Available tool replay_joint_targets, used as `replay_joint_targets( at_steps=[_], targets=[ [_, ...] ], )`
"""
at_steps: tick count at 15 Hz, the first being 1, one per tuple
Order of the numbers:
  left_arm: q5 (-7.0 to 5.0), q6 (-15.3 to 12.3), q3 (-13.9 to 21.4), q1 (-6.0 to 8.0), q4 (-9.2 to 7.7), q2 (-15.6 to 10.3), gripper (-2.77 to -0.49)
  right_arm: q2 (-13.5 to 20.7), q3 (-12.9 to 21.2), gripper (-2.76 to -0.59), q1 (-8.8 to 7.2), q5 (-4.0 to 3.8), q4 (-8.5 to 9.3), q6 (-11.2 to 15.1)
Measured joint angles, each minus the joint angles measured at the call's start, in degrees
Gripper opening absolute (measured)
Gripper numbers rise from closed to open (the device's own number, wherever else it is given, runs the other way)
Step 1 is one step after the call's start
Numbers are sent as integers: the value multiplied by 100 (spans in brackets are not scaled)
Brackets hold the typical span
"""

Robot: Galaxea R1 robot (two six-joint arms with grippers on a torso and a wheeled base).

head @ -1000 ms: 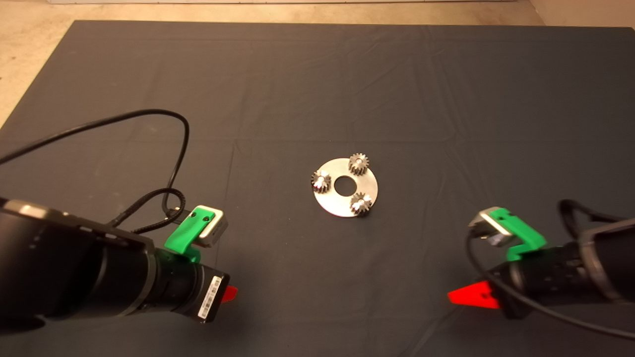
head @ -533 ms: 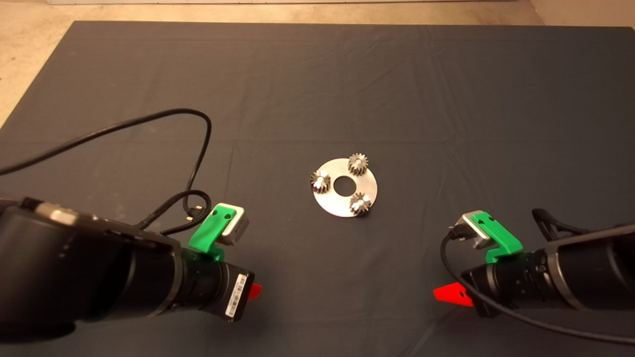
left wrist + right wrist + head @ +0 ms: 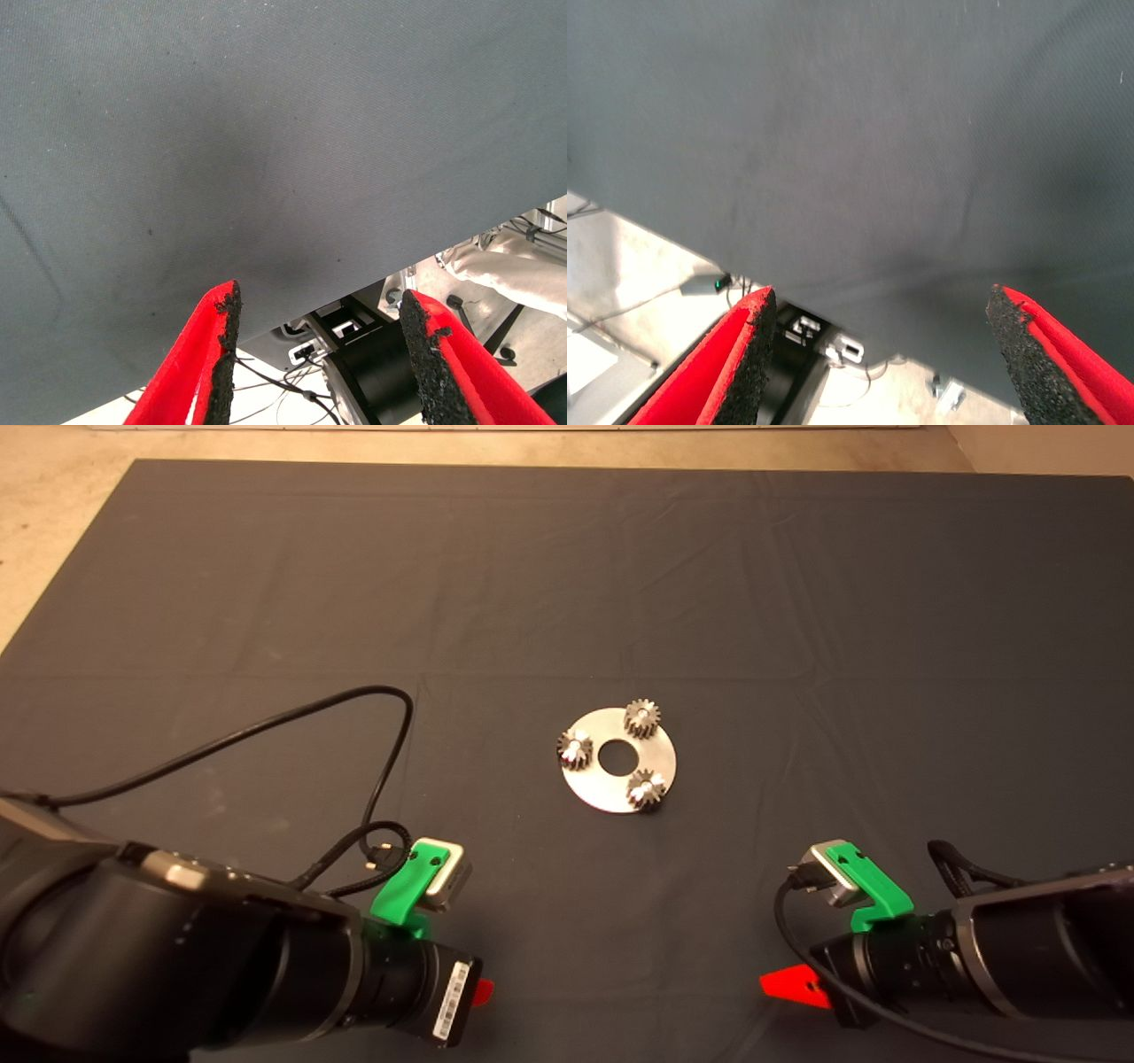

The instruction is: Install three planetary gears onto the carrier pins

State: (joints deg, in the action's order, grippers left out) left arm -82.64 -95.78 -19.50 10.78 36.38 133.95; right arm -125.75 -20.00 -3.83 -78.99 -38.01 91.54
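Looking down at the mat (image 3: 797,584), you have one silver disc (image 3: 611,790) near its middle with three gears (image 3: 640,718) sitting on it, spaced around the centre hole; each seems seated over a pin, though the pins themselves are mostly hidden under the gears. Count: three gears, one disc, none loose on the mat. The installing looks done to me.

Your left hand (image 3: 317,354) hangs over the near left edge of the counter, fingers partly open and holding nothing; the left wrist view shows only mat and equipment beyond the edge. Your right hand (image 3: 877,354) is at the near right edge, likewise partly open and empty. Both are well apart from the disc.

If you must reseat a gear, expect a small, stiff, dense steel piece with a shiny, slippery face. Pinch it across the toothed rim, where the pads can bite, and keep it level so the bore does not bind on its pin.
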Motion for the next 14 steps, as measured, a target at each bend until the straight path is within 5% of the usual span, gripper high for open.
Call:
replay_joint_targets(
  at_steps=[9,14],
  targets=[
    [1,0,0,-4,52,15,-207,22,0,-160,2,-27,-99,0],
    [0,0,0,-157,141,17,-207,13,0,-160,20,-27,-212,0]
  ],
)
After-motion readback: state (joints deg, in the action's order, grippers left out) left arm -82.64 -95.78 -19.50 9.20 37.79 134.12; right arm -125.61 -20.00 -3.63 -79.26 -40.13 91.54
